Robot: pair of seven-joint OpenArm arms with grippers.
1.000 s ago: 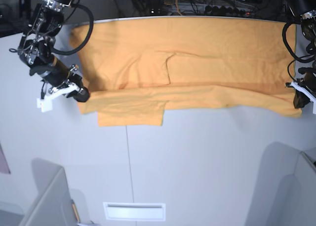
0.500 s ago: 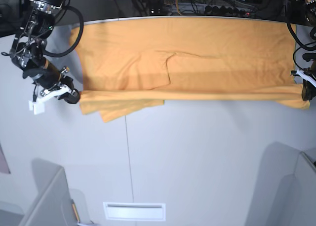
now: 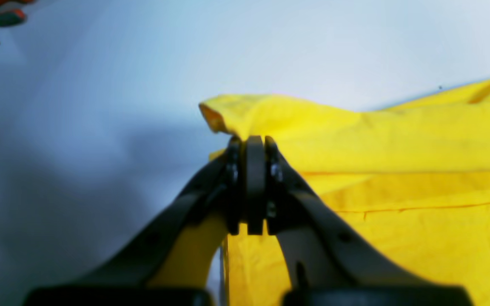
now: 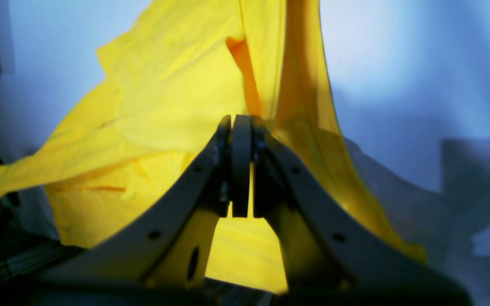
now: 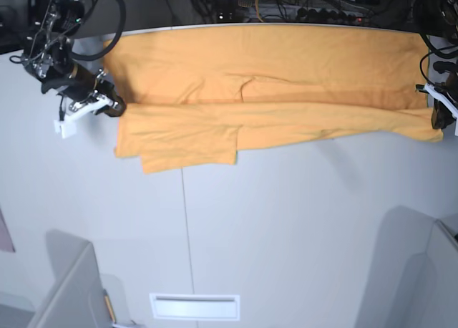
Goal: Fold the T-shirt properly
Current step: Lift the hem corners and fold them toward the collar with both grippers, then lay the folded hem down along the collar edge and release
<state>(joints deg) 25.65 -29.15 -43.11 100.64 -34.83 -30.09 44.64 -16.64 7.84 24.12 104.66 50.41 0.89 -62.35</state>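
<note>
Overhead, the large orange-yellow cotton T-shirt (image 5: 272,92) stretches across the white table (image 5: 286,235). The base and wrist cameras reveal both grips: the left gripper (image 3: 248,142) and the right gripper (image 4: 237,123) each pinch its fabric.

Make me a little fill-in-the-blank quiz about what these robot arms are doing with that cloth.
1. The T-shirt is coloured ____.
2. The left end effector is ____ on the fabric.
3. The right end effector grips the shirt at the base view's ____ side.
4. The table is coloured ____.

Missing words: orange-yellow; shut; left; white
</note>
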